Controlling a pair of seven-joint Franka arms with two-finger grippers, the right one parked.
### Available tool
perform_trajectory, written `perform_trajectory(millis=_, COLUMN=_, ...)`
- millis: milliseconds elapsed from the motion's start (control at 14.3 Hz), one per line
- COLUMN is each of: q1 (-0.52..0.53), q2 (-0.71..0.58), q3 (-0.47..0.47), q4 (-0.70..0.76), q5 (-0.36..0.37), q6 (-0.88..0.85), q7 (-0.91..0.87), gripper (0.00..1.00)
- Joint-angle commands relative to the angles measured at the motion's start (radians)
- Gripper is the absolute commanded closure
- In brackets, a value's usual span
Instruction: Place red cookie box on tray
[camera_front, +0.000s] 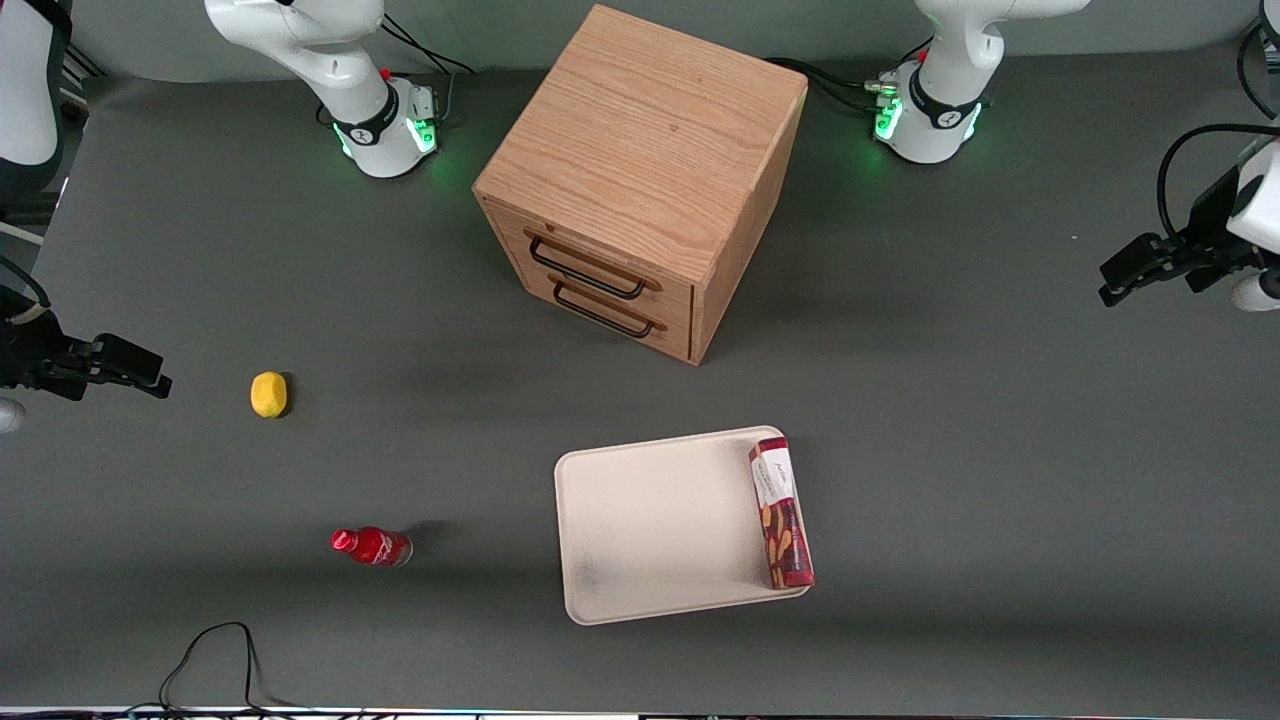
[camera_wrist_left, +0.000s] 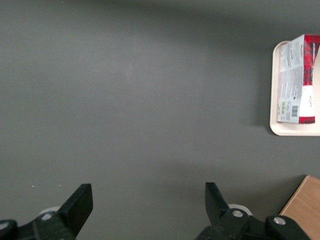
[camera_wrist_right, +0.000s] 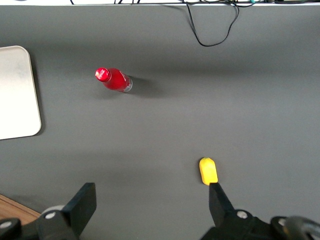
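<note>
While my claw (camera_wrist_left: 149, 210) hangs spread and empty over bare grey tabletop (camera_front: 1000, 480) at the working arm's end, the box (camera_front: 781, 512) lies flat in the tray (camera_front: 650, 520), along its rim on my side. Farther from the front camera stands a wooden cabinet (camera_front: 640, 170).

The tray (camera_wrist_left: 296, 131) and red cookie box (camera_wrist_left: 296, 80) are cut off by the frame edge.
</note>
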Motion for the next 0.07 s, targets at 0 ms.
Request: perform_trajectory(millis=0, q1=0.008, q2=-0.012, q3=-0.010, q4=-0.023, q5=-0.005, q6=0.003, q7=0.037, gripper=0.00)
